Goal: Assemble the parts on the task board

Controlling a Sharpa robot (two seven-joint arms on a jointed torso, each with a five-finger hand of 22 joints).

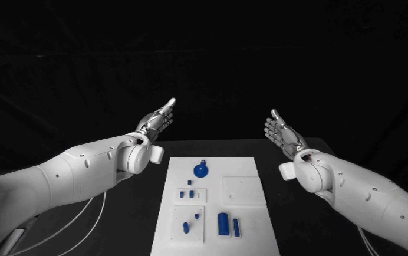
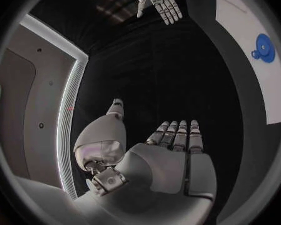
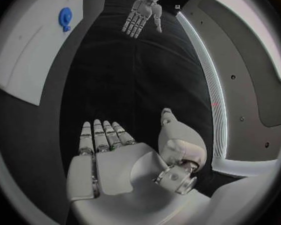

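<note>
Black worktop carries the white task board with small blue parts; left hand and right hand hover flat-fingered, holding nothing

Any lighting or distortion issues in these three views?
Head view: the task board is evenly lit and readable against a near-black table and backdrop. Left wrist view: fisheye bends the board's edge; the left hand is sharp. Right wrist view: same bending; a bright light strip curves beside the right hand.
</note>
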